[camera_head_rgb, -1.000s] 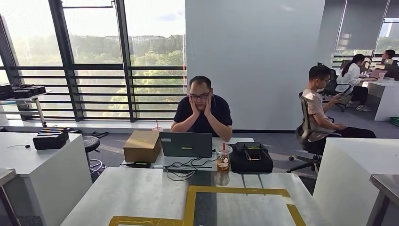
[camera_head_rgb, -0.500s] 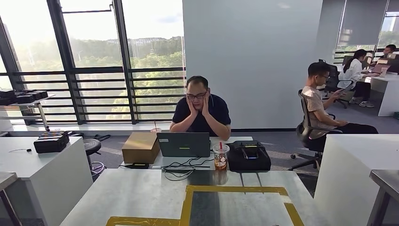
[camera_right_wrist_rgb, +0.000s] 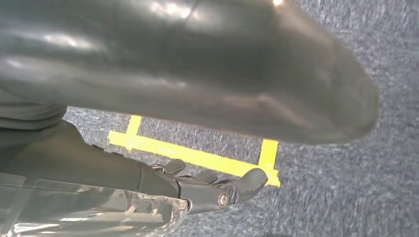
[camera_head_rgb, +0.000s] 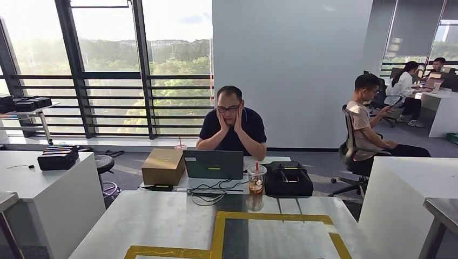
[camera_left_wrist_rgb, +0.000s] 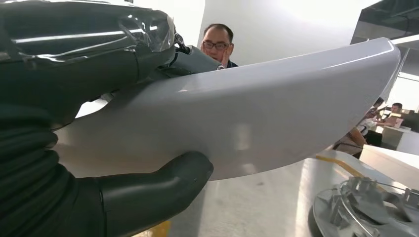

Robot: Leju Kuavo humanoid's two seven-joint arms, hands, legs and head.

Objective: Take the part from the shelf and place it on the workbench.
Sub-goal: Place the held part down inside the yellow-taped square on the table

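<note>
The head view has swung slightly back, camera not scene, and the left hand grips the white part above the near workbench while the right hand hangs empty, fingers loosely apart; that glossy curved shell may slip.

Big floor-to-ceiling windows with dark frames on one side, bright daylight, green trees outside. White wall panel behind person at laptop — cardboard box, iced drink, black bag on that desk. White cabinet with black case, stool beside it. More people at desks near far window. Grey carpet with yellow tape lines underfoot.
</note>
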